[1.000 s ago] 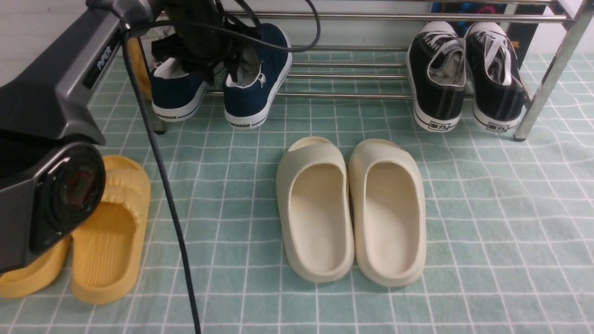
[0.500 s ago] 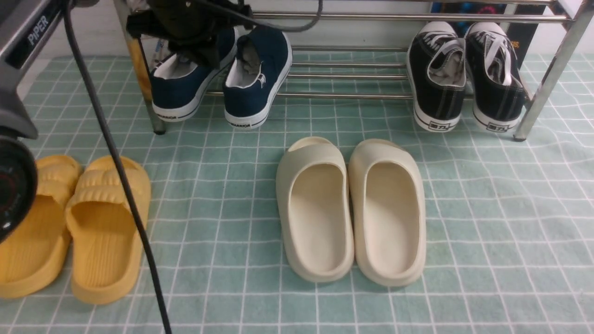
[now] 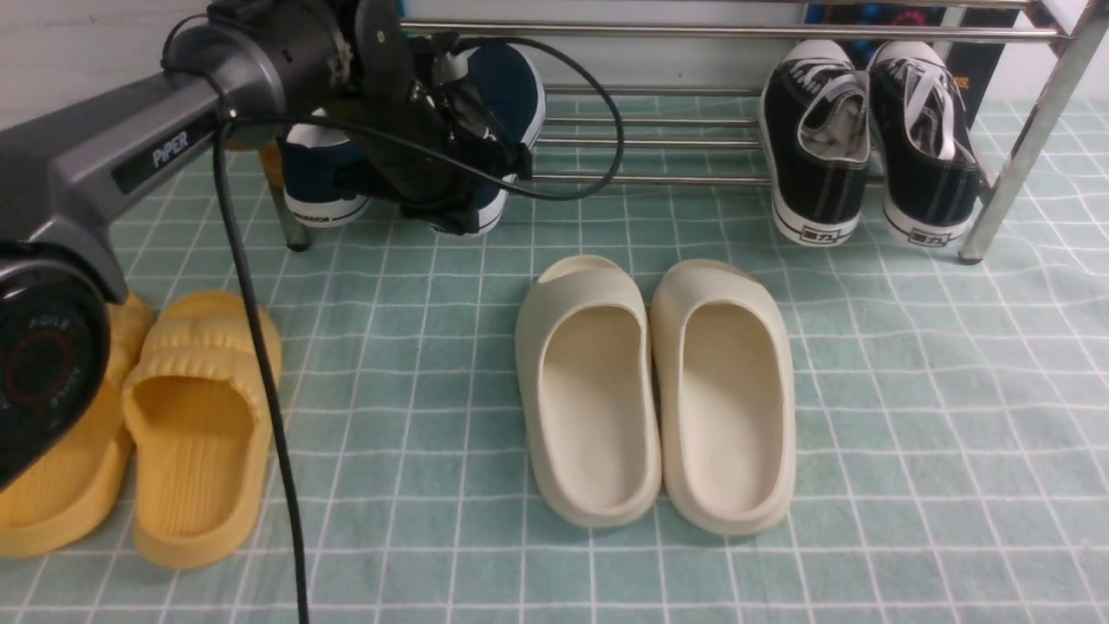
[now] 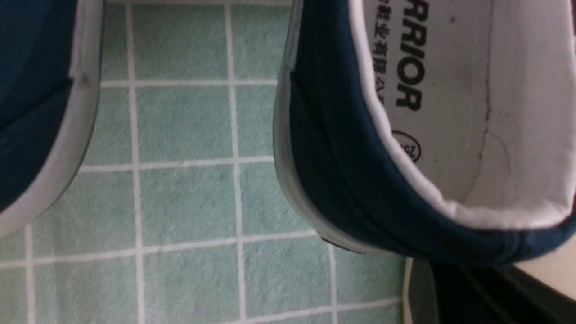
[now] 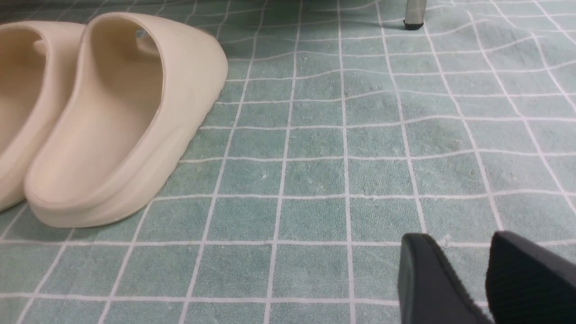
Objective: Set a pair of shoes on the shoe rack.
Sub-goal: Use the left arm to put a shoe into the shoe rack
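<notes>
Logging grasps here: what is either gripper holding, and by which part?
Right gripper: nothing. Left gripper is at the heel of the navy shoe; whether it grips cannot be told.

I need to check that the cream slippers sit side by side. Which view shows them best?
The front view: both cream slippers appear whole from above, side by side, toes toward the rack. The right wrist view shows one from low down and only part of the other. The left wrist view shows only a small part of one.
</notes>
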Tool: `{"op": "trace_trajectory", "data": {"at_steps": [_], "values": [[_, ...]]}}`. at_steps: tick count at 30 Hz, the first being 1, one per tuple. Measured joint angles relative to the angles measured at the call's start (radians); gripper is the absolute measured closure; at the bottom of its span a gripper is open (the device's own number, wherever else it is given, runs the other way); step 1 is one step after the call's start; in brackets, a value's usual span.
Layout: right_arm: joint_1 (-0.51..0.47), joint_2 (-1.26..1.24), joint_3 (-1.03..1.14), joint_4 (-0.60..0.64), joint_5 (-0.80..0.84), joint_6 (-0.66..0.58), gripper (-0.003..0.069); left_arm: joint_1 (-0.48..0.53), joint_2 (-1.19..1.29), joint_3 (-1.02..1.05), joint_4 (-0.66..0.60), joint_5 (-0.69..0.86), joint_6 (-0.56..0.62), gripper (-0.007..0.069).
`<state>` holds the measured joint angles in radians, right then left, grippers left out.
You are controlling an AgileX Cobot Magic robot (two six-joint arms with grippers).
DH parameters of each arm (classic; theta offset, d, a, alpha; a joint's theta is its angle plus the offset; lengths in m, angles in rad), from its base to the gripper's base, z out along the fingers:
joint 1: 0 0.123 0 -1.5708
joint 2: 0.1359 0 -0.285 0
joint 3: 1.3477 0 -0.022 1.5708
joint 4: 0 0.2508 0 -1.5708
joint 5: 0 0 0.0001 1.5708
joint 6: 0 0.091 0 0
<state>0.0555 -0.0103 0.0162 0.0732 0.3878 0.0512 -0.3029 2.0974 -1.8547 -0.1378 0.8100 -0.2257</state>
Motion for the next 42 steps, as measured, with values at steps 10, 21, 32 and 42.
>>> {"op": "trace_trajectory", "data": {"at_steps": [10, 21, 32, 42], "values": [[0.0, 0.0, 0.0, 0.0, 0.0, 0.0, 0.0419, -0.003, -0.024, 0.0, 0.032, -0.002, 0.011, 0.0638], [0.0, 0.0, 0.0, 0.0, 0.0, 0.0, 0.0419, 0.092, -0.224, 0.01, 0.229, 0.287, 0.064, 0.0638], [0.0, 0.0, 0.0, 0.0, 0.0, 0.0, 0.0419, 0.197, -0.07, 0.063, 0.228, 0.026, -0.016, 0.0638], [0.0, 0.0, 0.0, 0.0, 0.0, 0.0, 0.0419, 0.169, -0.063, 0.064, 0.19, -0.008, -0.013, 0.0638]]}}
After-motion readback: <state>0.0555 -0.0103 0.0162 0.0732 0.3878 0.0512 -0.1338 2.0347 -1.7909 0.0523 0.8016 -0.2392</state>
